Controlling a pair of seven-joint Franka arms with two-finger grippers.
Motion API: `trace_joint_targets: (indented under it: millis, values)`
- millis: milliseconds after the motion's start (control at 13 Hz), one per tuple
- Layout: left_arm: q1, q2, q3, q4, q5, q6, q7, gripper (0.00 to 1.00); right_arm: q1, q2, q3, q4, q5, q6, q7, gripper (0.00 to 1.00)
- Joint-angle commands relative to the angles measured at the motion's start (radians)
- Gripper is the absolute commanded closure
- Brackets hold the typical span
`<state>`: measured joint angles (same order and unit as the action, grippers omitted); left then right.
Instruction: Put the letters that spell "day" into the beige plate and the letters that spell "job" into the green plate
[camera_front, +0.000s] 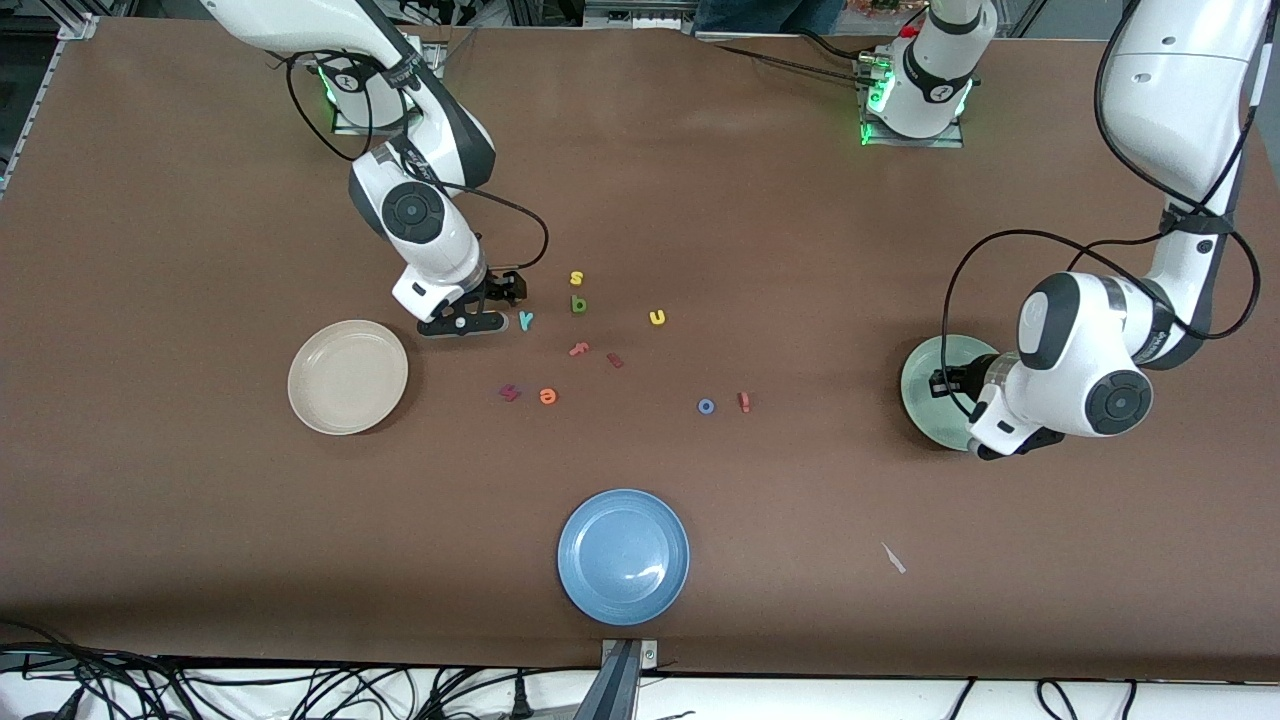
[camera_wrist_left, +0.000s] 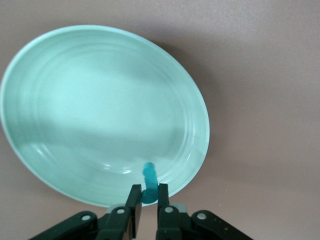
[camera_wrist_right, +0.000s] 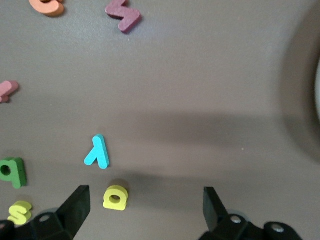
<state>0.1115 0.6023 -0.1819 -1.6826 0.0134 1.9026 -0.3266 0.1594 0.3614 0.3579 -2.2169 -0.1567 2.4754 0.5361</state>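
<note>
My left gripper (camera_wrist_left: 148, 190) is shut on a teal hook-shaped letter (camera_wrist_left: 149, 180) and hangs over the rim of the green plate (camera_wrist_left: 90, 110). In the front view that plate (camera_front: 925, 375) is partly hidden by the left arm. My right gripper (camera_wrist_right: 146, 195) is open, raised over the table, with a yellow loop-and-stem letter (camera_wrist_right: 115, 197) between its fingers, close to one of them. The teal "y" (camera_front: 526, 320) and the dark green letter (camera_front: 578, 304) lie beside it. The blue ring "o" (camera_front: 706, 406) and a red-pink letter (camera_front: 743, 402) lie mid-table. The beige plate (camera_front: 347, 377) is bare.
A blue plate (camera_front: 623, 556) sits near the front camera. Loose letters are scattered mid-table: a yellow "s" (camera_front: 576, 278), a yellow "u" (camera_front: 657, 317), a pink one (camera_front: 579, 349), dark red ones (camera_front: 614, 360) (camera_front: 510, 392), and an orange "e" (camera_front: 547, 396).
</note>
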Motion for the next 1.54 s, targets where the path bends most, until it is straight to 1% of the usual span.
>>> trace_joint_targets:
  millis: [0,77,231,385,538,692,846,1000,1077,1154,1231,1308,1385,1462]
  values:
    - [-0.001,-0.010,-0.007,-0.012,0.025,0.012,0.012,0.12,-0.001,0.013,0.009,-0.049,-0.021,0.068,0.070,0.00]
    - [-0.003,-0.015,-0.008,-0.008,0.022,0.009,0.003,0.01,-0.001,0.017,0.022,-0.049,-0.023,0.079,0.100,0.00]
    - [-0.015,-0.024,-0.017,0.009,0.002,0.006,-0.043,0.01,0.002,0.048,0.039,-0.049,-0.023,0.112,0.151,0.00]
    - [-0.019,-0.024,-0.082,0.029,-0.038,0.013,-0.174,0.01,0.023,0.059,0.044,-0.050,-0.024,0.123,0.175,0.00]
    - [-0.029,-0.012,-0.143,0.059,-0.050,0.036,-0.302,0.01,0.026,0.068,0.044,-0.053,-0.027,0.135,0.176,0.00]
    - [-0.088,0.003,-0.149,0.072,-0.088,0.158,-0.420,0.01,0.026,0.080,0.042,-0.076,-0.029,0.183,0.176,0.01]
    - [-0.165,0.062,-0.149,0.092,-0.076,0.278,-0.550,0.01,0.025,0.082,0.042,-0.078,-0.041,0.185,0.176,0.02]
    - [-0.257,0.132,-0.140,0.101,-0.072,0.364,-0.578,0.01,0.025,0.083,0.042,-0.078,-0.046,0.185,0.176,0.08]
    - [-0.292,0.161,-0.130,0.101,-0.072,0.418,-0.589,0.01,0.025,0.083,0.042,-0.079,-0.055,0.185,0.176,0.09]
    - [-0.314,0.168,-0.122,0.101,-0.072,0.444,-0.600,0.01,0.025,0.083,0.042,-0.081,-0.064,0.185,0.176,0.13]
    - [-0.316,0.171,-0.122,0.101,-0.070,0.447,-0.598,0.01,0.025,0.083,0.042,-0.084,-0.066,0.185,0.176,0.16]
    - [-0.317,0.171,-0.122,0.101,-0.070,0.447,-0.598,0.03,0.023,0.082,0.042,-0.086,-0.066,0.185,0.176,0.21]
    - [-0.319,0.172,-0.122,0.101,-0.069,0.447,-0.591,0.07,0.025,0.080,0.042,-0.087,-0.070,0.185,0.176,0.27]
    - [-0.319,0.172,-0.120,0.101,-0.053,0.447,-0.588,0.07,0.023,0.079,0.042,-0.087,-0.072,0.185,0.176,0.34]
